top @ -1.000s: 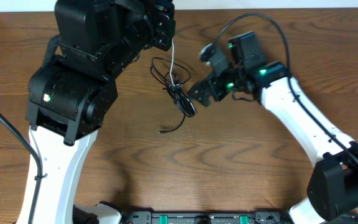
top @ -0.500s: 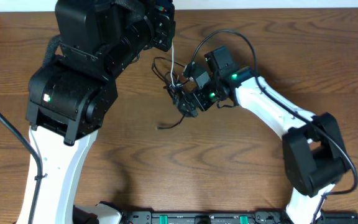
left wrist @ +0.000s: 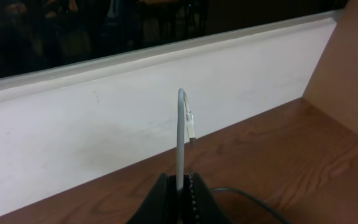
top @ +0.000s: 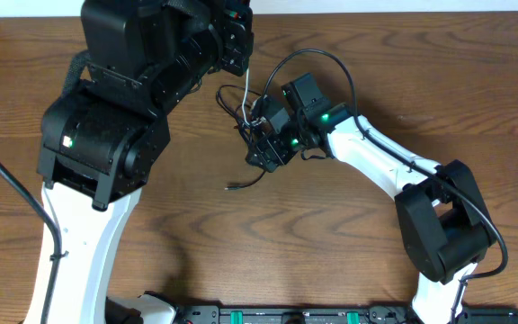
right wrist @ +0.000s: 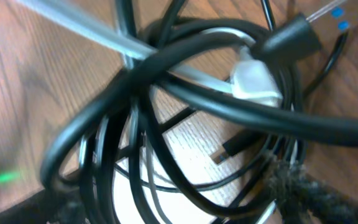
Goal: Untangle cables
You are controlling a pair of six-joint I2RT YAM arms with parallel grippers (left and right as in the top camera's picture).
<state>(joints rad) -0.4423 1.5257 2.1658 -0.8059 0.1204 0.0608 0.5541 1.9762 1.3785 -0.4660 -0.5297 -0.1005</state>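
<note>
Moved left onto the far-centre knot of thin black cord, right gripper, mostly open and closing, should tug gently while left gripper pinches thin white cord firmly.

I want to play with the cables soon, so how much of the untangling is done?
Not much looks done yet: the black cable loops around the white cable in one bundle, a white plug in its middle. In hand: the left gripper pinches the white cable; the right gripper sits at the bundle, mostly open and closing. Left: pulling the two cords apart.
</note>
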